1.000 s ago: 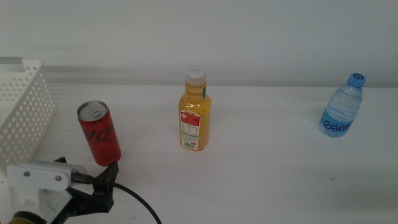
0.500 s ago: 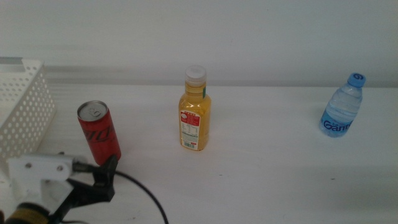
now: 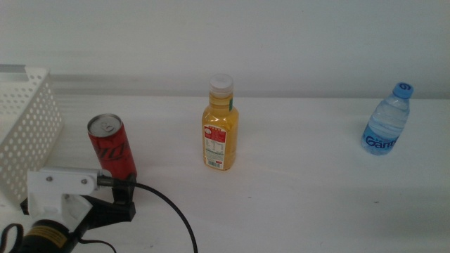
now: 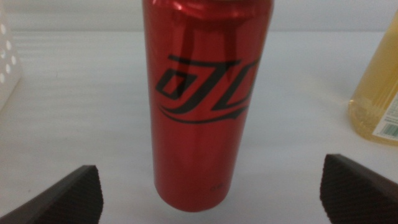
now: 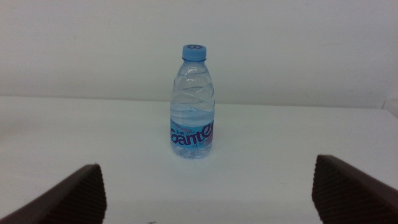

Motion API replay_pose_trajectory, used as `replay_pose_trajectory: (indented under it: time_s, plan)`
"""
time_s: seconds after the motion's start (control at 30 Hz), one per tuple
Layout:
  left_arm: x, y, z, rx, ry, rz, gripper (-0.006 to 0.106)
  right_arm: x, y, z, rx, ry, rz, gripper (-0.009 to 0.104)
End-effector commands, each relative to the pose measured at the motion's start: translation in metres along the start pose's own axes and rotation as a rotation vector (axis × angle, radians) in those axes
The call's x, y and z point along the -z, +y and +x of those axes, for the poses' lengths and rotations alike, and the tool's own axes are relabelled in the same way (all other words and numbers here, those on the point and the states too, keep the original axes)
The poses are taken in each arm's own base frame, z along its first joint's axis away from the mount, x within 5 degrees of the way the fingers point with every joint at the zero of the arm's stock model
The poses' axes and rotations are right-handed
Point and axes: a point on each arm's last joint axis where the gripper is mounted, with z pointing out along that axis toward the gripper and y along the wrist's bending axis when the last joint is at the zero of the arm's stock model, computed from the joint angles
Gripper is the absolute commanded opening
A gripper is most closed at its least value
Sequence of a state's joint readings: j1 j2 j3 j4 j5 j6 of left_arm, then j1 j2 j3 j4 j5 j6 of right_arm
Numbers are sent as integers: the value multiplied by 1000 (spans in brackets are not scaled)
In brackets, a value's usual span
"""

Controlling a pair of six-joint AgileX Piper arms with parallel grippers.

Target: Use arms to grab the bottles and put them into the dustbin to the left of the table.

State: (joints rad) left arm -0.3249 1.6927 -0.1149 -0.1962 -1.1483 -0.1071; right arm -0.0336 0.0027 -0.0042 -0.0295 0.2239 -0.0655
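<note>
The left arm (image 3: 60, 211) is showing a white blocky housing, a black cable curving off it and a yellow band near the frame's lower edge. Its tool (image 4: 211, 186) is ending in dark, textured wedge-shaped jaws, as is the right tool (image 5: 208, 186).

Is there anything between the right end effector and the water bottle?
No. In the right wrist view the right end effector is open, and only bare table lies between it and the upright water bottle, which stands apart from it.
</note>
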Motion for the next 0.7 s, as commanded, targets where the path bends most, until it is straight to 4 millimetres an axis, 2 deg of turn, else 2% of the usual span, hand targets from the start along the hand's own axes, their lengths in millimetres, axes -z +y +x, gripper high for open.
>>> replay_pose_trajectory:
  time_s: [0.0, 0.23, 0.67]
  plan:
    - [-4, -1, -2, 4, -48, 0, 94, 0, 1, 12, 5, 0, 7, 88]
    - [-18, -2, 3, 22, -55, 2, 94, 0, 1, 12, 5, 0, 7, 88]
    - [-29, -2, -3, 30, -75, -32, 94, 0, 1, 12, 5, 0, 7, 88]
